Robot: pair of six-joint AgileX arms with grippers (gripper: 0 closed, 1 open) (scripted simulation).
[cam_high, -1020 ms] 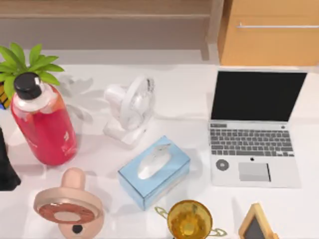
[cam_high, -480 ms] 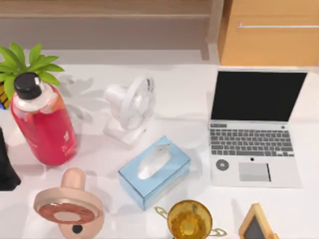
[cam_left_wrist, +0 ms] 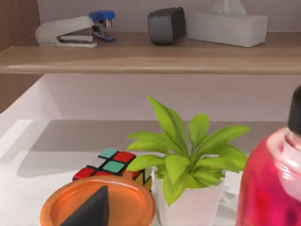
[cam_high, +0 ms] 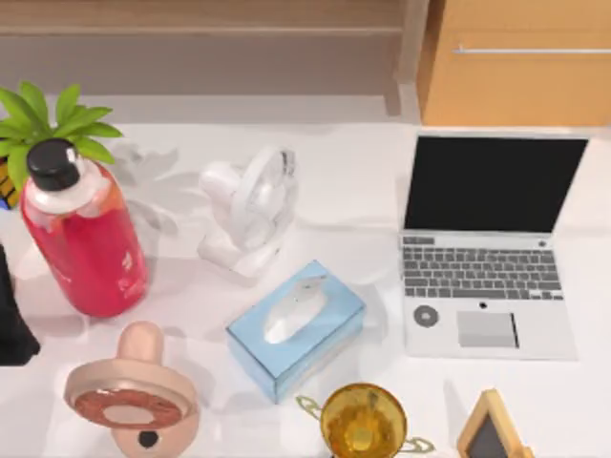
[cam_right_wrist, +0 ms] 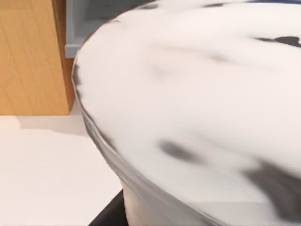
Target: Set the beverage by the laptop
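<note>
The beverage (cam_high: 84, 243), a big clear bottle of red-pink liquid with a black cap, stands upright at the table's left side. Its shoulder also fills one edge of the left wrist view (cam_left_wrist: 273, 183). A dark part of my left arm (cam_high: 11, 320) sits at the table's left edge, just left of the bottle's base and apart from it. The laptop (cam_high: 487, 277) lies open at the right, black screen up and silver keyboard deck toward the front. My right arm's wrist view looks closely onto a pale rounded surface (cam_right_wrist: 197, 103) beside a wooden cabinet.
Between bottle and laptop stand a white desk fan (cam_high: 250, 208) and a blue tissue box (cam_high: 296, 326). A golden trophy cup (cam_high: 363, 420), a wood-framed chalkboard (cam_high: 492, 434) and a pink round object (cam_high: 134, 396) line the front edge. A potted plant (cam_high: 48, 124) is behind the bottle.
</note>
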